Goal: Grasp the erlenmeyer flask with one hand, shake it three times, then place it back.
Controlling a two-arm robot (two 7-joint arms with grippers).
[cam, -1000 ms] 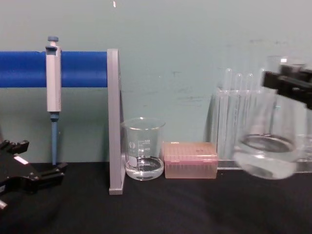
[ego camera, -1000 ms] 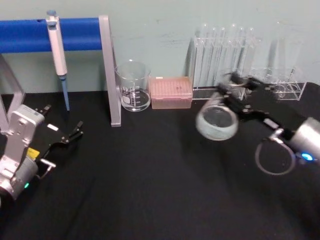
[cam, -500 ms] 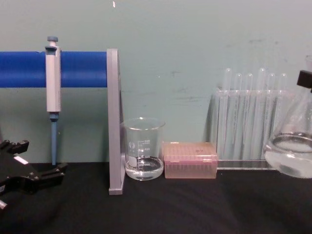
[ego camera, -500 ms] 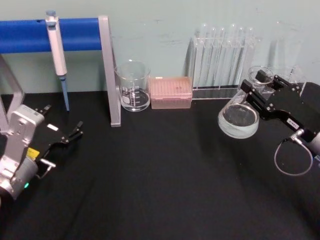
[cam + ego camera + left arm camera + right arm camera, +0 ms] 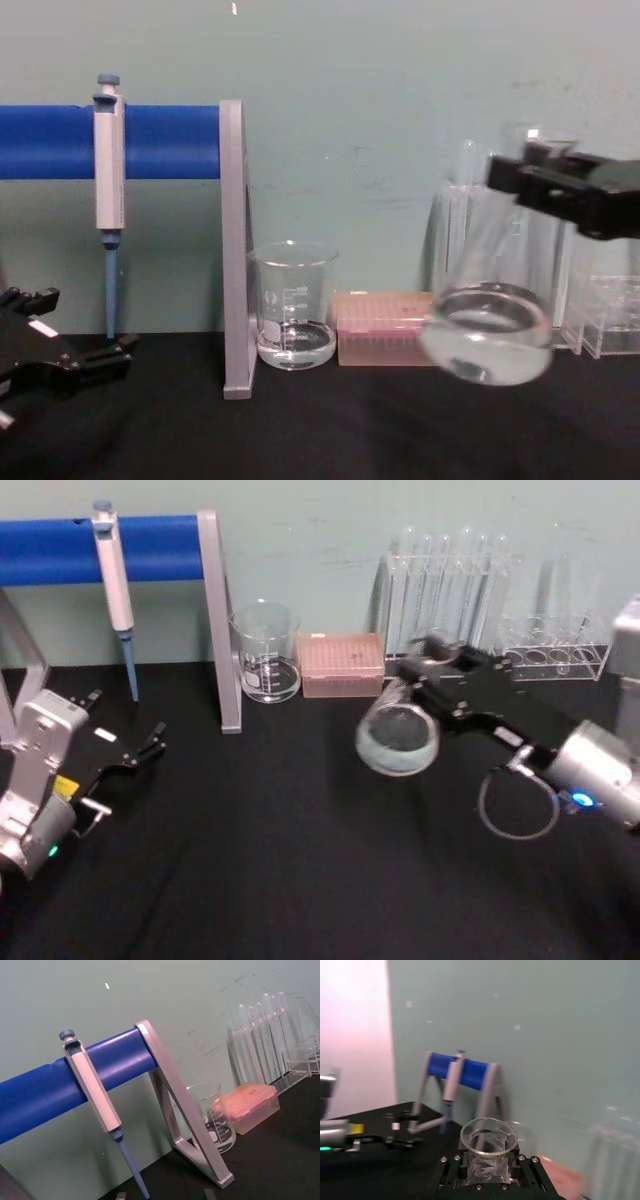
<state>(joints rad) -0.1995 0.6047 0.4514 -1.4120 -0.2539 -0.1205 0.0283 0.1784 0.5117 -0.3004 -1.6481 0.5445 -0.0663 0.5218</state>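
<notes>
The erlenmeyer flask (image 5: 398,742) is a clear glass cone with a little liquid in its wide base, held tilted above the black table. My right gripper (image 5: 438,672) is shut on its neck, just below the flared rim. In the chest view the flask (image 5: 487,342) hangs in front of the test tubes, with the right gripper (image 5: 545,185) clamped up high on it. The right wrist view looks down on the flask's rim (image 5: 488,1136) between the black jaws. My left gripper (image 5: 126,722) rests open at the table's left side, holding nothing.
A blue bar stand (image 5: 150,548) with a hanging pipette (image 5: 113,572) fills the back left. A glass beaker (image 5: 266,665), a pink tip box (image 5: 343,664), a test tube rack (image 5: 446,590) and a second clear rack (image 5: 556,648) line the back wall.
The right gripper swung the flask right half a second ago, then back left past its earlier spot. The left arm has not moved.
</notes>
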